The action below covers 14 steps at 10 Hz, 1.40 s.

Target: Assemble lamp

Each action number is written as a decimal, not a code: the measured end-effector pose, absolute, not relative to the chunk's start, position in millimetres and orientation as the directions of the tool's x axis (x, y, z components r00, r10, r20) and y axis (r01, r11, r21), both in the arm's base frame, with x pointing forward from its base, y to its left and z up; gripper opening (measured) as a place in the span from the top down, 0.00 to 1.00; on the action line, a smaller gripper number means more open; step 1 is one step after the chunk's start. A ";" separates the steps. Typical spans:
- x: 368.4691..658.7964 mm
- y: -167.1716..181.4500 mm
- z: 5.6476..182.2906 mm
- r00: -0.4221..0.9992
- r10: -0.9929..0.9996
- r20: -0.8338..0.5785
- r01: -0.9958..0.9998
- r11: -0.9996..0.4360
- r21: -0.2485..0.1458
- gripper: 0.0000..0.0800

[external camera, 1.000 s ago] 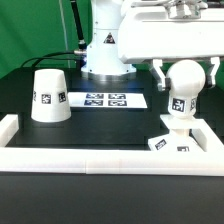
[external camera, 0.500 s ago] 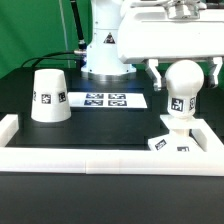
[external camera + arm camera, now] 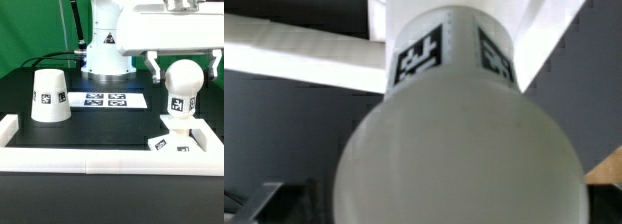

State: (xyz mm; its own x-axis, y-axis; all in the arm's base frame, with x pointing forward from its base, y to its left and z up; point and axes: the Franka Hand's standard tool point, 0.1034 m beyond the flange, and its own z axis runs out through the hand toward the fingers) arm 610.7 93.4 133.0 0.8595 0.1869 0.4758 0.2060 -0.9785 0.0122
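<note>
Vs half a second ago: the fingers (image 3: 154,66) and the white arm block above them sit a little higher in the exterior view. The tips are still roughly level with the middle of the bulb's round head. Bulb, base and shade have not moved.

Fingers are spread wide, one on each side of the bulb (image 3: 182,92), not pinching anything. A thin gap shows on both sides.

The bulb stands upright, narrow neck down, on the flat square base (image 3: 176,143). The base lies on the bench (image 3: 110,128) at the exterior view's right, just inside the raised white rail (image 3: 100,160) that runs along the front and up both sides. Tags show on the bulb's neck and on the base's front edge.

In the wrist view the bulb (image 3: 446,150) fills most of the picture, rounded head nearest, tagged neck beyond. The fingers show at the lower left and right edges there.

The shade (image 3: 48,97) stands wide end down, well apart at the exterior view's left, with a tag facing the camera. The marker board (image 3: 105,100) lies flat between the shade and the bulb, near the white robot pedestal (image 3: 105,55) behind. Black cables trail off behind the shade.

The arm block sits above the bulb's top. Nothing lies between shade and bulb but the marker board.
</note>
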 end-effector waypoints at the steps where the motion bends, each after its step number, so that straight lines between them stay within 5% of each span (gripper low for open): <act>1: 611.1 92.3 133.7 0.859 0.185 0.477 0.204 -0.979 0.012 0.13; 4: 608.4 91.5 129.6 0.879 0.186 0.438 0.205 -0.979 0.003 0.13; 11: 605.2 102.5 127.7 0.976 0.218 -0.004 0.216 -0.970 -0.109 0.13; 14: 613.0 96.5 124.6 0.976 0.218 0.030 0.220 -0.971 -0.100 0.13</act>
